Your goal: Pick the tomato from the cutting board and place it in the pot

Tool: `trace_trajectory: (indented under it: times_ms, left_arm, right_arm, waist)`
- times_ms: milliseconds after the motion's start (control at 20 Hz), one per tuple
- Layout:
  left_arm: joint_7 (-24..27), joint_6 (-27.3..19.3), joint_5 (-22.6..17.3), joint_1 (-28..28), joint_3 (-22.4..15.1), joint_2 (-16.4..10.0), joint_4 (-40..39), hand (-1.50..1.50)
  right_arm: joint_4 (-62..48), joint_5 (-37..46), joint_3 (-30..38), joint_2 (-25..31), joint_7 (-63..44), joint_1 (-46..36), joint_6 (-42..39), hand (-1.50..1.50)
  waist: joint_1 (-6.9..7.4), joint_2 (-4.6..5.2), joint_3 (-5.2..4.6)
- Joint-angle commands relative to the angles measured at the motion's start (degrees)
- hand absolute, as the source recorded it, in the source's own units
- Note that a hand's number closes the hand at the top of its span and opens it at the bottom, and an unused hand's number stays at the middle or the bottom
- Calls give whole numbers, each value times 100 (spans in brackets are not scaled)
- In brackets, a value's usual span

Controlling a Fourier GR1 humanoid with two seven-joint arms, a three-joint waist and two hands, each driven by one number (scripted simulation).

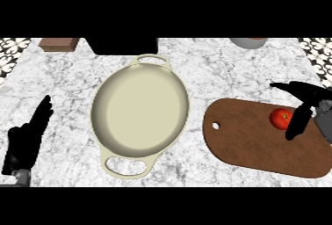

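Counting stuff on the marble tabletop: one cream oval pot with two loop handles, dead centre. One brown cutting board to its right, one tomato on the board's right part (so not in the pot). Two robot hands: right robot hand over the board, spread open, one finger up and left, another down along the tomato's right edge, not closed round it. Left robot hand at the lower left, open, fingers up, resting. Along the far edge: one brown box, one black block, one grey cup.
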State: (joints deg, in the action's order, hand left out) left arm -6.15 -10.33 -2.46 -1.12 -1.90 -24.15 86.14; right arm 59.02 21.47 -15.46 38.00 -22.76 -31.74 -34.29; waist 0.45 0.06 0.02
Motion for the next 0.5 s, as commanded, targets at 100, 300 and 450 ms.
trace_trajectory:
  times_ms: [100, 300, 450]
  left_arm:
    - [-305, 306, 32, 159, 265, -14, 216, 0]
    - [-221, 377, 179, 139, 363, 169, 5, 0]
    - [-123, 123, 461, 330, 199, 453, -97, 0]
  right_arm:
    - [-477, 582, 194, -292, 243, -7, 2, -150]
    - [-433, 1065, 193, -580, 320, 164, 247, -150]
    - [-1626, 1307, 347, -454, 1051, -394, 297, -150]
  waist:
    - [-4, 0, 0]
    - [-13, -3, -1]
    - [22, 17, 1]
